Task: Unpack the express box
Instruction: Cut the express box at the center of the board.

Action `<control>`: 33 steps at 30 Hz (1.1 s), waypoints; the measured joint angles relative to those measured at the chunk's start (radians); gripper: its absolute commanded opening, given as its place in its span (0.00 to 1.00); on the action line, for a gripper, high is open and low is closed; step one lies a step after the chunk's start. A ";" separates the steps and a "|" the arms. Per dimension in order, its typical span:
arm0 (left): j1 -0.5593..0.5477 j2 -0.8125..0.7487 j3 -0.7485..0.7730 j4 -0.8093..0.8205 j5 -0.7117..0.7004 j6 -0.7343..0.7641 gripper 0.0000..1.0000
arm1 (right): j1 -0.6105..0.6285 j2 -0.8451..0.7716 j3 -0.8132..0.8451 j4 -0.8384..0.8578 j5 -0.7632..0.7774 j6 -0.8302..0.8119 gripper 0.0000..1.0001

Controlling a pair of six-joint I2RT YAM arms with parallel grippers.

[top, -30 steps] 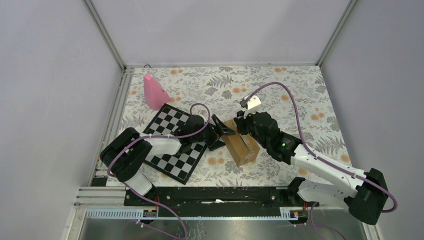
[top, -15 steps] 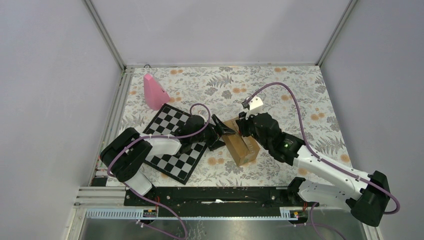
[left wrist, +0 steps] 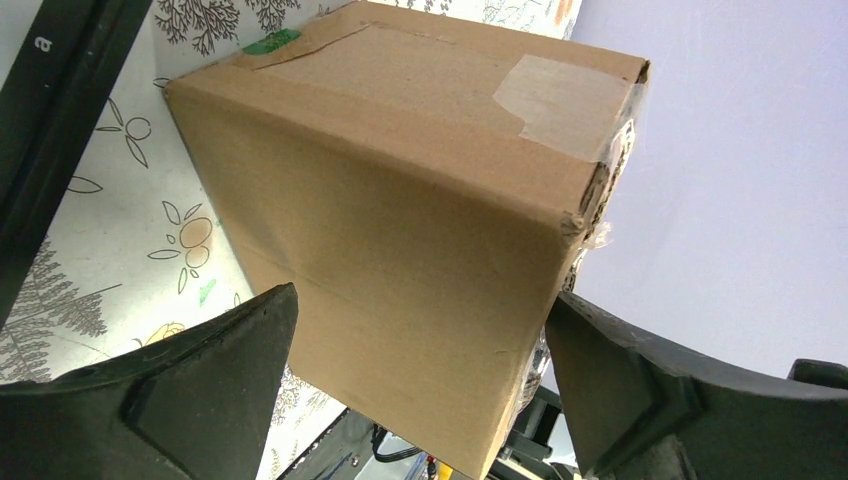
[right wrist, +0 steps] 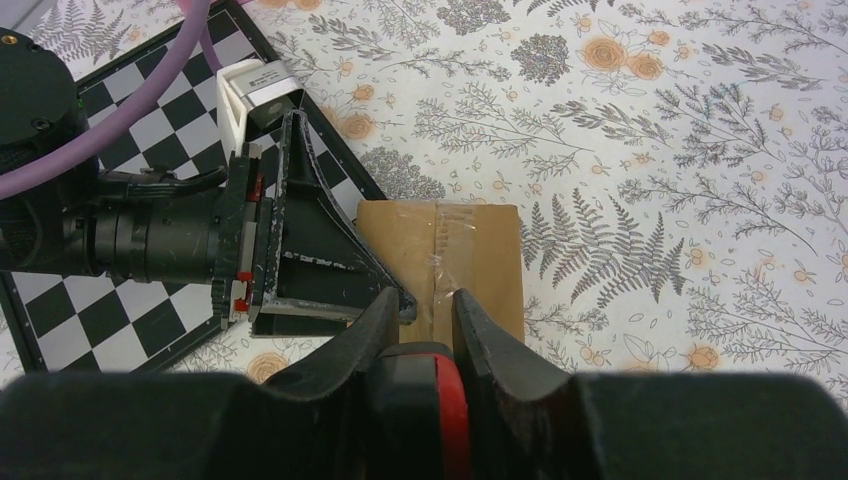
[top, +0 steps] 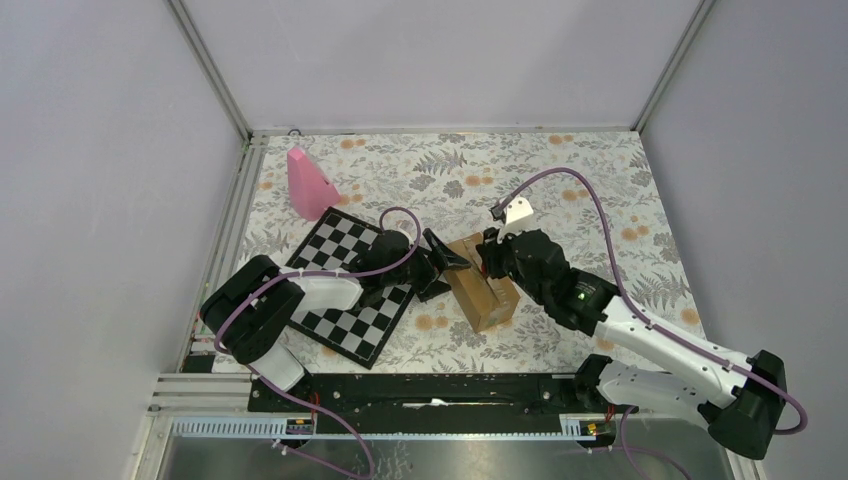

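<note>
roughly cuboid express box (left wrist: 400,230), brown cardbd, matte; glossy clear tape (left wrist: 565,95) on seams.

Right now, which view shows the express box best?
Left wrist: the express box fills the frame, its tape and green mark clear. Top external shows it small; right wrist shows only its taped top.

The express box (top: 482,285) is a small, plain brown cardboard carton, closed and resting flat on the floral surface just right of centre in the top view. Its long axis slants from upper left to lower right. A strip of clear tape (right wrist: 441,262) runs along its top seam. Another tape patch (left wrist: 563,100) folds over 1 top edge, and a small green mark (left wrist: 272,42) sits at the opposite edge.
</note>
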 measured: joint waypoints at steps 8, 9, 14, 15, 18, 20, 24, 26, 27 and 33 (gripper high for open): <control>0.000 0.000 0.000 0.000 -0.003 0.000 0.99 | 0.004 -0.023 0.000 -0.028 0.001 0.017 0.00; 0.000 0.000 0.000 0.000 -0.003 -0.001 0.99 | 0.004 -0.025 0.000 -0.031 0.001 0.019 0.00; 0.000 0.000 0.000 -0.001 -0.004 -0.003 0.99 | 0.009 -0.037 -0.001 -0.048 0.002 0.026 0.00; 0.000 0.000 0.000 -0.001 -0.004 -0.003 0.99 | 0.010 -0.040 -0.001 -0.050 0.003 0.027 0.00; 0.000 -0.001 0.000 -0.002 -0.005 -0.004 0.99 | 0.013 -0.047 -0.002 -0.059 0.006 0.034 0.00; 0.000 -0.002 0.000 -0.004 -0.008 -0.004 0.99 | 0.015 -0.051 -0.003 -0.065 0.007 0.037 0.00; -0.002 -0.007 0.000 -0.011 -0.013 -0.007 0.99 | 0.017 -0.064 -0.007 -0.076 0.008 0.047 0.00; -0.003 -0.007 0.000 -0.011 -0.015 -0.007 0.99 | 0.017 -0.072 -0.009 -0.082 0.008 0.052 0.00; -0.003 -0.007 0.000 -0.012 -0.016 -0.007 0.99 | 0.018 -0.075 -0.010 -0.084 0.008 0.055 0.00; -0.005 -0.011 0.000 -0.018 -0.023 -0.010 0.99 | 0.023 -0.097 -0.012 -0.112 0.007 0.076 0.00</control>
